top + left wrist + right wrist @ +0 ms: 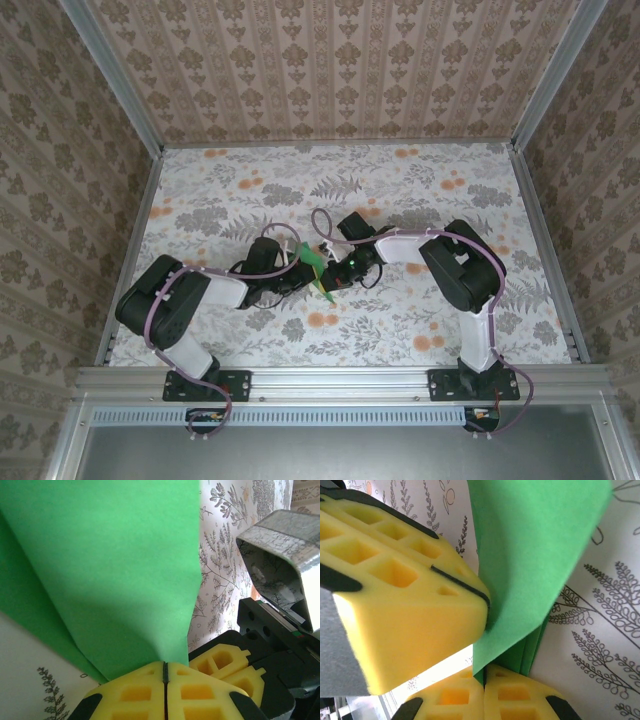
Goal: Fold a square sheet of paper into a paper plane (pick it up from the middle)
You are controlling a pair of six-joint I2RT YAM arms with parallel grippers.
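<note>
Left arm (190, 300) and right arm (470, 270): elbows were swung out near the front rail, forearms angled inward and low over the floral table (420, 190). My left claw (165, 672) was clamped on the bottom edge of the green sheet of paper (110, 570), pads tight together and the paper fanning up out of the seam. My right claw (484, 672) was pinched on the same folded layers, just beside the left. The paper stood between both claws, near mid-table.
</note>
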